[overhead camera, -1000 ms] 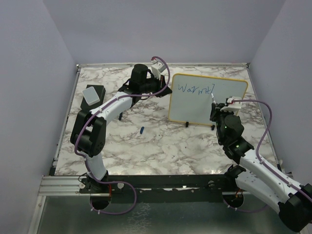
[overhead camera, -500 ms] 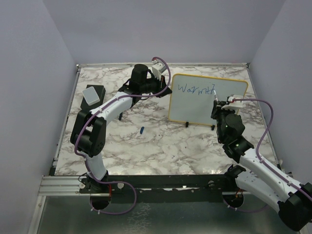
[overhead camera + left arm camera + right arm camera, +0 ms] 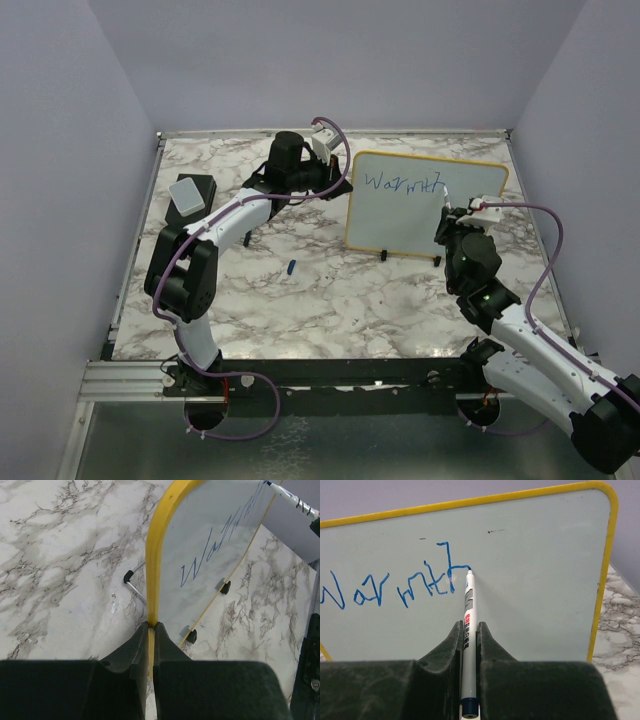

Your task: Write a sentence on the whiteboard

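whiteboard [image 3: 440,225] stands upright on its two black feet at the far right of the marble table [image 3: 300,310], face turned toward the arms.

left gripper [image 3: 151,626]: jaws narrow, pinched on the board's yellow frame at its left edge, steadying it.

right gripper [image 3: 468,626]: jaws closed to a narrow slot around a marker [image 3: 467,602], barrel running up between the fingers. the tip touches the board at the end of the last blue stroke.

the sentence [image 3: 400,184]: one word only so far, along the upper left of the board, blue and uneven. it reads roughly "warmth". the pen sits at the tail of the final letter, so that letter looks just finished or nearly so. nothing written to its right, and the whole lower half of the board is bare.

judgement: early in the task. the first word is about done and the rest of the sentence is to come. room on the top line is short to the right, so the following words may need a second line.

elsewhere: a grey-topped eraser block [image 3: 190,192] sits at the far left, well apart from the board. a small blue piece [image 3: 290,266], possibly the marker's cap, lies on the table in front of the board's left side.
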`<action>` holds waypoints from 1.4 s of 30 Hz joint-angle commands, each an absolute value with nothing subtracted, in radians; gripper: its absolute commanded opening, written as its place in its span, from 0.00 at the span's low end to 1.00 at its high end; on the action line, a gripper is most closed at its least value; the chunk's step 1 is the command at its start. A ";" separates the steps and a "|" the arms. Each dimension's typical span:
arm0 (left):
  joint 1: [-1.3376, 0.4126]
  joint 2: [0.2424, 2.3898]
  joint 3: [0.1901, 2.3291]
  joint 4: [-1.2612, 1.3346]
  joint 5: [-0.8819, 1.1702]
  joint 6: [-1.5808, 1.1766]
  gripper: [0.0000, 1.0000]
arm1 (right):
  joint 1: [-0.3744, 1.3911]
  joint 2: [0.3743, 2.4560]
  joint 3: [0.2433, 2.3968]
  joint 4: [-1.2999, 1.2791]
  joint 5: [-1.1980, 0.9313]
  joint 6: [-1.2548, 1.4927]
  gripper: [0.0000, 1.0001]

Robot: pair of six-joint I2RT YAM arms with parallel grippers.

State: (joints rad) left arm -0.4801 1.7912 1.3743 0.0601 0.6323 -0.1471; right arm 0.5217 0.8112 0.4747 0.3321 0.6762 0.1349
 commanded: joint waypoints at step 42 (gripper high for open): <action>-0.483 1.756 1.385 0.015 0.660 -0.114 0.00 | 0.477 1.059 1.006 0.274 0.438 -0.078 0.01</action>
State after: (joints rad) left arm -0.4801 1.7912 1.3743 0.0437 0.6376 -0.1295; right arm 0.5098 1.0107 0.8864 0.2684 0.5114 -0.0216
